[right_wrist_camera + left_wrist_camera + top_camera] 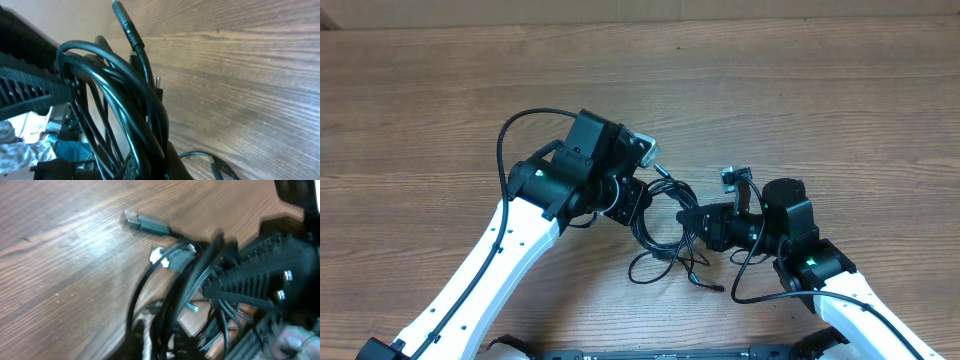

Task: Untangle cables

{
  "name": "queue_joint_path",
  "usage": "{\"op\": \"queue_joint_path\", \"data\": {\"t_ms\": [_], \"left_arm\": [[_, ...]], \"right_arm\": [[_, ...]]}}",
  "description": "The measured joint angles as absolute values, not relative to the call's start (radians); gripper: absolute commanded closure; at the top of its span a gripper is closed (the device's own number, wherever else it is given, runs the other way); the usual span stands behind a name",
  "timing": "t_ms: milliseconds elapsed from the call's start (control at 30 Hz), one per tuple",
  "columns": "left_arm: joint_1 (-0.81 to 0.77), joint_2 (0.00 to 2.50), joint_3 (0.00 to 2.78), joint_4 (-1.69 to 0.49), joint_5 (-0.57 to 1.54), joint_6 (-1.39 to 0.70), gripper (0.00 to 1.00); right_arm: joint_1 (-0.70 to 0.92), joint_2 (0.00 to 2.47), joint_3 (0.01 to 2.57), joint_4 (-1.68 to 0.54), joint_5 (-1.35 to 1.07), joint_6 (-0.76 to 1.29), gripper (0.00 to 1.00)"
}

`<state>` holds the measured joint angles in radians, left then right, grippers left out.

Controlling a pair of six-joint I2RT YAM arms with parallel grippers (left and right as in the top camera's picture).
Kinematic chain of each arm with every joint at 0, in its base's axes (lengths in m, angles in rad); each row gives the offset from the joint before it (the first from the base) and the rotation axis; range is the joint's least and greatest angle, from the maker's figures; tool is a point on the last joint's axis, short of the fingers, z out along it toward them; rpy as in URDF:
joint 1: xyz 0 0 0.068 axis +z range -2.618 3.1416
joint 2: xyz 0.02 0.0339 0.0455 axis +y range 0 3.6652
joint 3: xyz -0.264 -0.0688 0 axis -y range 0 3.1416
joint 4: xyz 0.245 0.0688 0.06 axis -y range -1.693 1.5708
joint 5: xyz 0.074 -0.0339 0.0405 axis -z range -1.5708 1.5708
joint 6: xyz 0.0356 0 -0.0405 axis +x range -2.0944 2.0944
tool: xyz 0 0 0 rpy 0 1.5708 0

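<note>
A tangle of black cables [665, 238] is held up above the wooden table between my two arms. My left gripper [632, 205] is at the tangle's left side and is slightly open at the cable loops [172, 305], though that view is blurred. My right gripper [705, 228] is at the right side, shut, with at most a thin cable of the thick bunch between its fingers. A grey USB plug [147, 224] and a silver-tipped plug [162, 256] stick out from the bunch above the wood. A thin round plug [125, 22] sticks up beyond the bunch. The grippers are very close, with the coil's open middle between them.
Loose cable ends [705, 283] trail toward the front edge. The right arm's own wire [745, 285] loops beside them, and the left arm's wire [510, 140] arcs at the left. The right gripper's black body [260, 275] fills the right of the left wrist view.
</note>
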<state>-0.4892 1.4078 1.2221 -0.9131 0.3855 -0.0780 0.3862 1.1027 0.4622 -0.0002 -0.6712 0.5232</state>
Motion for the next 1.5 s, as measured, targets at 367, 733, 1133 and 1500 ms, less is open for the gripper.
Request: {"op": "queue_joint_path", "data": {"t_ms": [367,733,1133,1500], "left_arm": [[-0.489,1.408,1.221,-0.911,0.320,-0.145,0.28],[-0.500,1.453,1.155,-0.890,0.348,-0.154,0.83],[-0.522,1.507,1.137,-0.792,0.317,-0.217,0.96],[-0.501,1.509,1.121,-0.762,0.334,-0.353,0.96]], "right_arm": [[0.386,1.105,0.462,-0.001,-0.692,0.542,0.96],[0.386,1.105,0.462,-0.002,-0.691,0.570,0.96],[0.379,1.105,0.462,-0.016,-0.778,0.546,0.96],[0.379,1.105,0.490,-0.169,-0.843,0.391,0.96]]}}
